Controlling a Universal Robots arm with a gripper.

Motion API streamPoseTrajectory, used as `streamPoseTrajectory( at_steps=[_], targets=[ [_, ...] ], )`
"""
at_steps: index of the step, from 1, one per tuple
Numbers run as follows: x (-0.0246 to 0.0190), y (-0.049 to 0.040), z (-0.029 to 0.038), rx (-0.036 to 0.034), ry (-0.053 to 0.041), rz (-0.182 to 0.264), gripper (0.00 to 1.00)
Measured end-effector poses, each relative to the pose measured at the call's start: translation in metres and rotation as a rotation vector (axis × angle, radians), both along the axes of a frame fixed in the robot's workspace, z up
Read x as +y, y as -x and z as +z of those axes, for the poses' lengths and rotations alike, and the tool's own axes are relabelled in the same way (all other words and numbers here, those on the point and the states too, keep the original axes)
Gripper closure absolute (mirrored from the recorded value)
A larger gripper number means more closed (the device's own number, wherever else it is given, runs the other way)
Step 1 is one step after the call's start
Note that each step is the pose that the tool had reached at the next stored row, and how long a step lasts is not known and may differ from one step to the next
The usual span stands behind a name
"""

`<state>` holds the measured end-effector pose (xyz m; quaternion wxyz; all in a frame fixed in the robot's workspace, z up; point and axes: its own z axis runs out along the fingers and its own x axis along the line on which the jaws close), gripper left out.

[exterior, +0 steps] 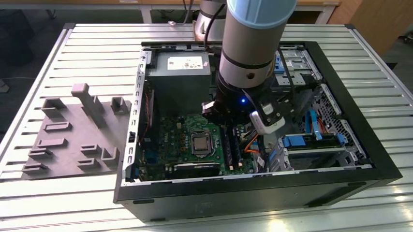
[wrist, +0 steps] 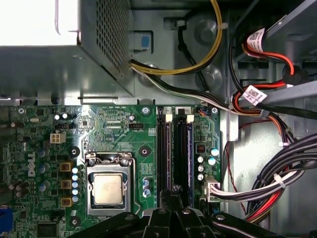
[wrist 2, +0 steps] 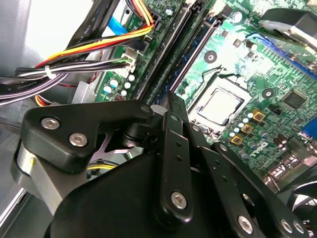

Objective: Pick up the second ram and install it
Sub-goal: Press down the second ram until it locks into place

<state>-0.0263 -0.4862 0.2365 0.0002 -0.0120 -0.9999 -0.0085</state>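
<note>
– Which step is in hand?
– Seating, I judge. The gripper (wrist 2: 171,106) hangs pressed together over the memory slots (wrist: 163,148), at 3 o'clock of the processor (exterior: 201,143) in the exterior view.
– And the second ram?
– I cannot make it out; it may be pinched edge-on.
– What does seating call for?
– Square alignment and a straight, even push.
– Counts?
– Four slots, one processor, one grey fixture (exterior: 71,140) at 9 o'clock of the case (exterior: 361,145).

Green motherboard (wrist: 124,144), silver processor (wrist: 108,189), four memory slots (wrist: 176,153), bundled cables (wrist: 277,183)
</note>
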Motion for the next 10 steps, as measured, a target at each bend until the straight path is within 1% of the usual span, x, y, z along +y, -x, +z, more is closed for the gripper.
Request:
streamPoseTrajectory(
  at_steps=[10],
  targets=[
    [-0.0047,0.0,0.0,0.0,0.0,0.0,0.89]
  ],
)
